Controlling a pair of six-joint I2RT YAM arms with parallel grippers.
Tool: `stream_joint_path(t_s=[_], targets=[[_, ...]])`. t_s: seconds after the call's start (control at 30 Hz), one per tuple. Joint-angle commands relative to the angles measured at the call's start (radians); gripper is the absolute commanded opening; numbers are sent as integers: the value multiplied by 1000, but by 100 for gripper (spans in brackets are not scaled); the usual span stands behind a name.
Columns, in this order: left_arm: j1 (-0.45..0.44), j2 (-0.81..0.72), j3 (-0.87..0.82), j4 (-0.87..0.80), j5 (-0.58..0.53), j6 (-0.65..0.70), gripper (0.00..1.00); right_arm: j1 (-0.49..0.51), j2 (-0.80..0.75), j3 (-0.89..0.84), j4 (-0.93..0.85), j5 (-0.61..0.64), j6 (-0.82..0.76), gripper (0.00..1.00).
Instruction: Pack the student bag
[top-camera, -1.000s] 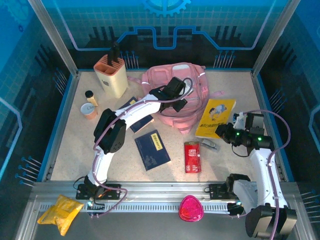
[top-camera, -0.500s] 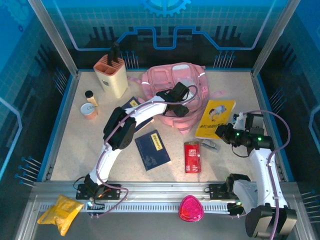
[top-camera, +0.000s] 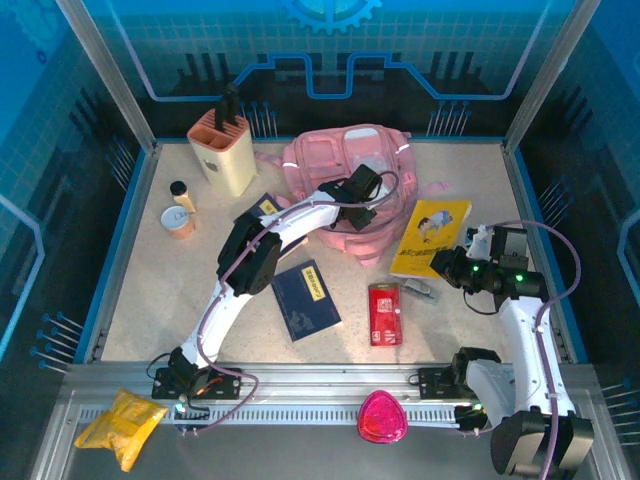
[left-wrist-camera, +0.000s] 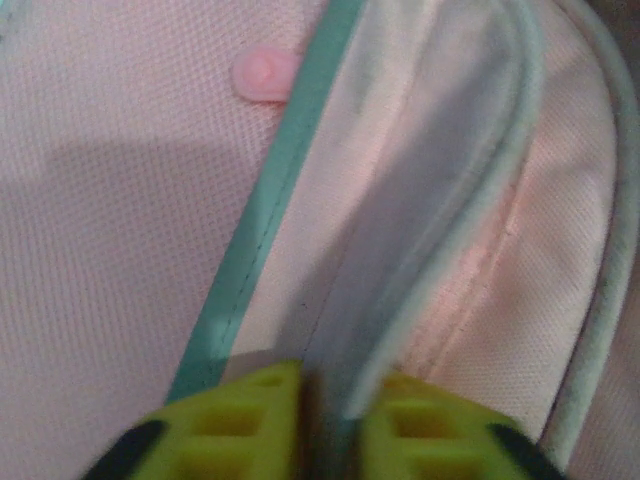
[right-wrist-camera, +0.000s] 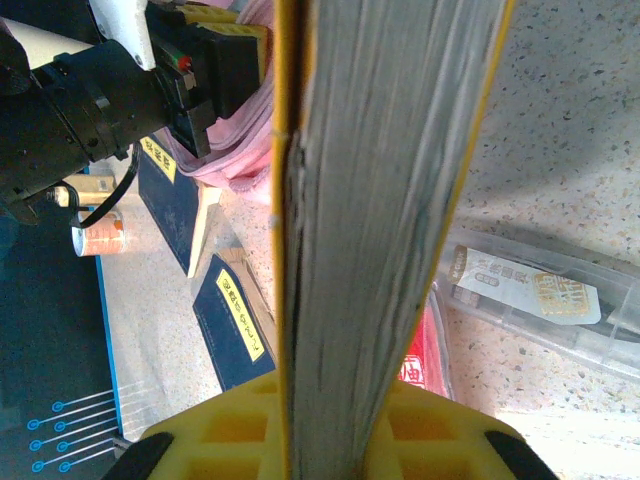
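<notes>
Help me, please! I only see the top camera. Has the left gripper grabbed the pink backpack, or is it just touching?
Observer: Grabbed. The left gripper is shut on a pale fold of the student bag, beside a teal strip.
Operator: Is the right one holding the yellow book?
Observer: Yes. The right gripper is shut on the book's edge, its stacked pages facing the wrist camera.
Operator: What's that tiny thing by the red booklet?
Observer: A clear plastic case with a printed label, lying flat on the table.

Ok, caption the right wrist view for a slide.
Right gripper clamped on the yellow book, pink bag beyond.
</notes>
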Motion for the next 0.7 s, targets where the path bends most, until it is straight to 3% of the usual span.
stream_joint_path(t_s=[0.0,0.03,0.33,0.67], targets=[[12,-28,-8,7,-35,-11,3,-14,-10,33,37,-26,-7,5],[12,-44,-19,12,-41,-15,0,-14,-8,33,38,-28,-7,5],[10,-232,-112,79,-59,-92,0,-14,-11,59,-5,0,-17,5],[10,-273,-21,68,-119,-121,0,38,53,72,-3,-62,-21,5]])
